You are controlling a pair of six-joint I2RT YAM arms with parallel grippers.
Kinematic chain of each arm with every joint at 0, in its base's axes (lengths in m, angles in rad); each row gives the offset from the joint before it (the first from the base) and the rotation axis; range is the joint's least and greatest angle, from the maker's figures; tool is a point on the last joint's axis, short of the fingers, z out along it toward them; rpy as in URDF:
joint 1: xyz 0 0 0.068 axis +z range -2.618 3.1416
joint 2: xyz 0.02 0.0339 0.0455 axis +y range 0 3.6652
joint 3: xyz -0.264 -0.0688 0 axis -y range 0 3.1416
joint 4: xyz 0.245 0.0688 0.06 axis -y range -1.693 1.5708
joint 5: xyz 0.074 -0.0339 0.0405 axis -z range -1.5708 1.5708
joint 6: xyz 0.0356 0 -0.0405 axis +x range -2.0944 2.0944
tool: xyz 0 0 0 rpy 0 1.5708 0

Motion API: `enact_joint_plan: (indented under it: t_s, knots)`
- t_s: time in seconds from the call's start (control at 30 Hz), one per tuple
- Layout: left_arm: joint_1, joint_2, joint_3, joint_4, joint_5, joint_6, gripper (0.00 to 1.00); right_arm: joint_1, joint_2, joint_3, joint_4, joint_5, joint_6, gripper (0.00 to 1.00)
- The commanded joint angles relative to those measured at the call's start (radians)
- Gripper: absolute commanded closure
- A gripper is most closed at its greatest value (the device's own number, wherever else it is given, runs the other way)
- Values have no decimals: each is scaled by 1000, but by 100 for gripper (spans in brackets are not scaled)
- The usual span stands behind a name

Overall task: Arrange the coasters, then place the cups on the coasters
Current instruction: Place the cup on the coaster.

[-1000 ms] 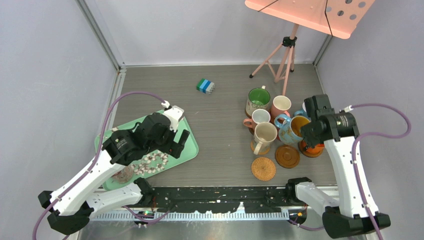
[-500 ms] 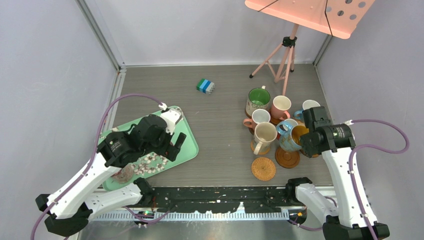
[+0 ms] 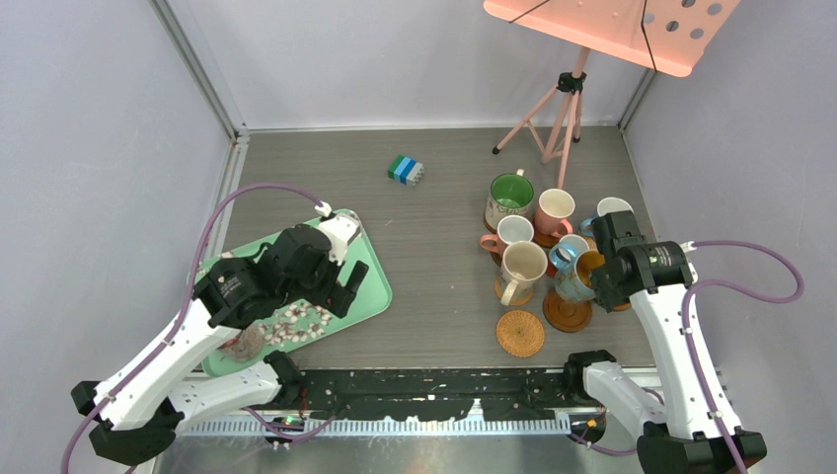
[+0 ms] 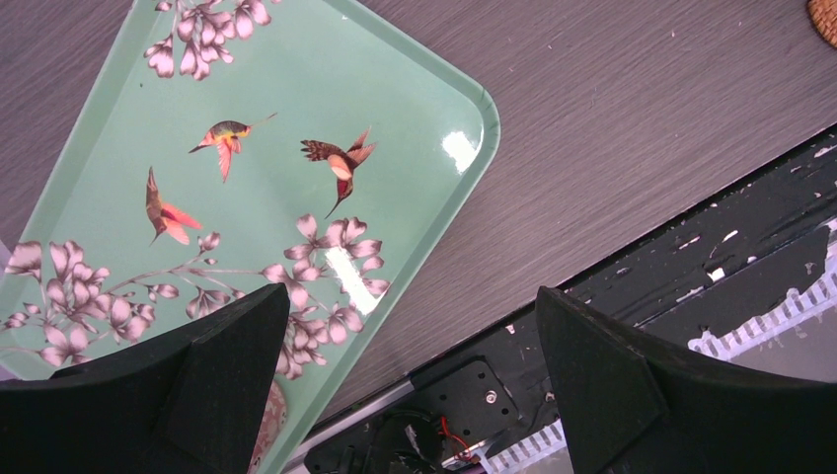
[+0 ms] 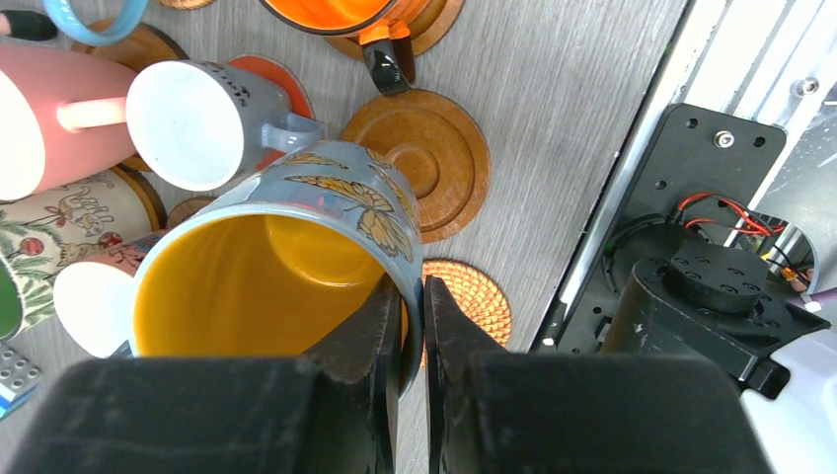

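My right gripper [image 5: 413,316] is shut on the rim of a blue butterfly cup [image 5: 266,276] with a yellow inside, one finger inside the wall and one outside. In the top view this cup [image 3: 575,274] hangs tilted at the far edge of a bare dark brown wood coaster [image 3: 568,310]. A woven wicker coaster [image 3: 520,333] lies to its left. Other cups stand clustered on coasters behind: green-inside [image 3: 509,197], pink [image 3: 555,209], cream [image 3: 521,267]. My left gripper [image 4: 411,306] stands open and empty over the near right corner of the mint-green tray [image 4: 296,99].
A blue-green toy block [image 3: 406,170] lies at the back centre. A pink music stand [image 3: 563,109] rises at the back right. A patterned round disc [image 3: 242,343] sits on the tray's near left end. The black base rail [image 3: 434,385] runs along the table's near edge.
My right gripper has brought the butterfly cup nearer and lower, toward the brown coaster. My left arm has drawn back slightly to the left, still open.
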Motion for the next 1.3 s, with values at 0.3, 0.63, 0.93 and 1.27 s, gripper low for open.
enact_joint_plan:
  t_s: [0.3, 0.63, 0.93, 1.27]
  knots:
    - [1, -13, 24, -15, -7, 16, 1, -4, -50, -50, 61, 17, 70, 95]
    - [1, -27, 11, -24, -22, 20, 0, -4, -44, -88, 101, 21, 66, 95]
    - [1, -39, 2, -16, -32, 21, 0, -4, -38, -130, 109, 59, 74, 95]
    - [1, -49, -9, -23, -34, 15, 1, -4, -49, -184, 144, 64, 60, 95]
